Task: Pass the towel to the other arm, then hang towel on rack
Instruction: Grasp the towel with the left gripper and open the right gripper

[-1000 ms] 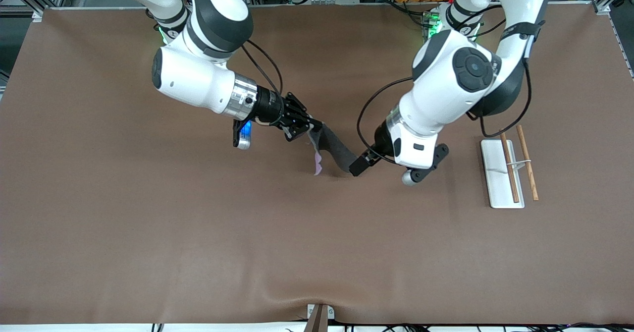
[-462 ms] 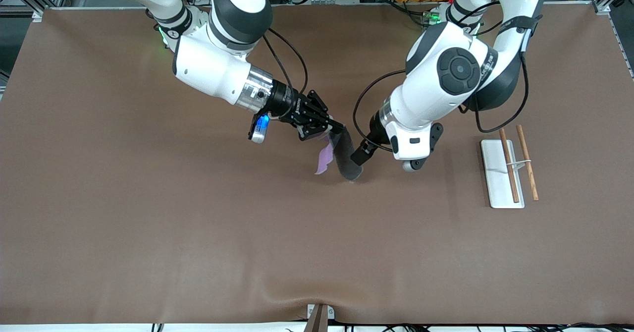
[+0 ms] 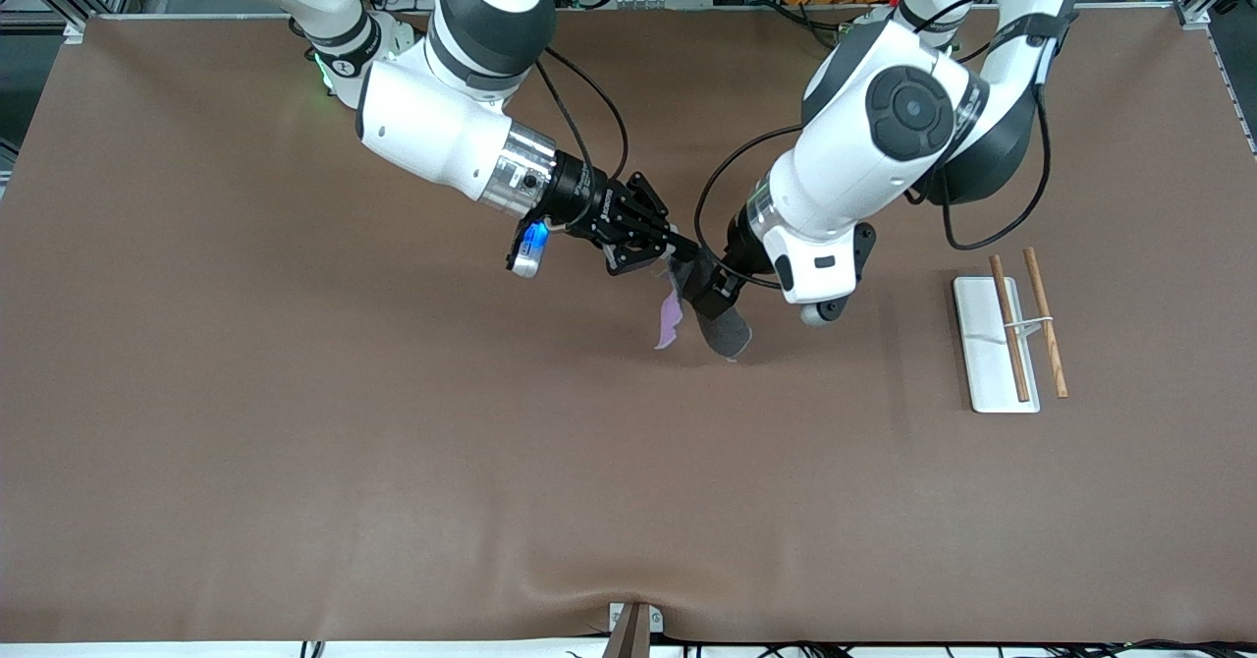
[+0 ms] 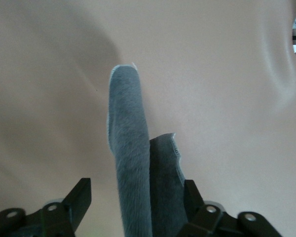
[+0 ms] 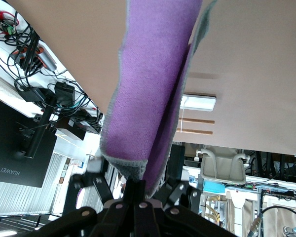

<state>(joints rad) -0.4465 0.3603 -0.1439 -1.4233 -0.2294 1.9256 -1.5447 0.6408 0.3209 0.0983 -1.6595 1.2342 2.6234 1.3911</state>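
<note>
Brown table (image 3: 295, 442) — towel (image 3: 722, 329) in shut right fingers (image 3: 678, 248), between parted left fingers (image 3: 722, 295); rack (image 3: 982, 344) apart.

In the front view the left claw (image 3: 715, 290) is plainly visible across the towel (image 3: 725, 329). The left wrist view cuts the towel off between the fingers (image 4: 79, 200), so contact there cannot be told.

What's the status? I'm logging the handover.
Right gripper shut on the towel, mid-table. Left gripper open, fingers either side of the hanging towel, no grip yet. Rack untouched at the left arm's end. Nothing in the way.
</note>
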